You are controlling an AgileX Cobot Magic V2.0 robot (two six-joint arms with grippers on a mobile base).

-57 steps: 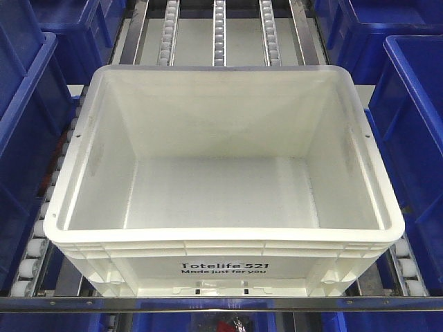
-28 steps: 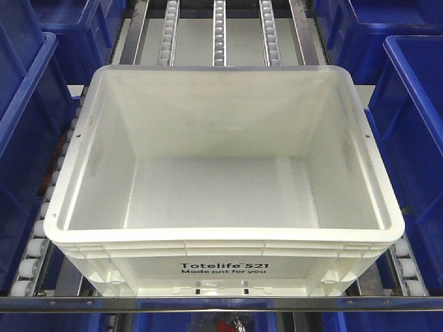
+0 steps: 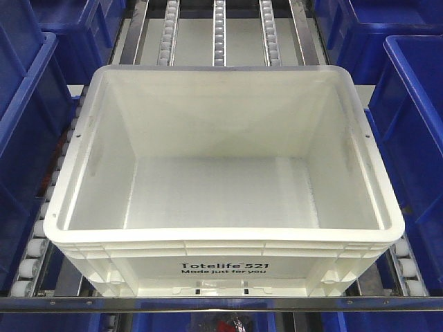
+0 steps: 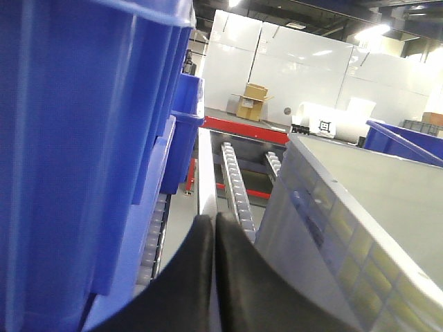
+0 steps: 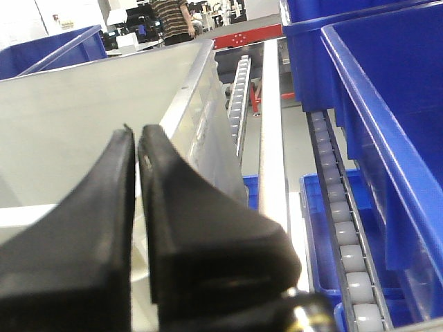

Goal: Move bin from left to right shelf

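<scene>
"Starting at the left gripper (image 4: 210,220), how does it stand?"

"Its two black fingers are pressed together with nothing between them. It is still out in front of the shelf, pointing toward the lane between a blue bin (image 4: 69,138) on its left and the ribbed left wall of the white Totelife bin (image 4: 332,228) on its right."

"And the right gripper (image 5: 136,135)?"

"Its fingers are drawn together too, with only a thin slit between them. I see nothing clamped in it. It is still out in front of the bin, near its front right corner, and another blue bin (image 5: 387,104) and a roller rail (image 5: 339,221) lie further out to its right."

"So which step would you say is in hand?"

"I judge it to be the approach, both arms still in front of the bin and no lift yet. In the front view the bin rests squarely on the roller rails of the shelf, its printed side at the front bar (image 3: 221,302). It is empty and flanked by blue bins on both sides."

"What does the next move call for?"

"Probably getting a hold on both sides at once, either pressing inward or hooking under the rim, and at equal height so the bin does not tip. After that it has to come up clear of the neighbouring blue bins before it goes across to the right shelf."
</scene>
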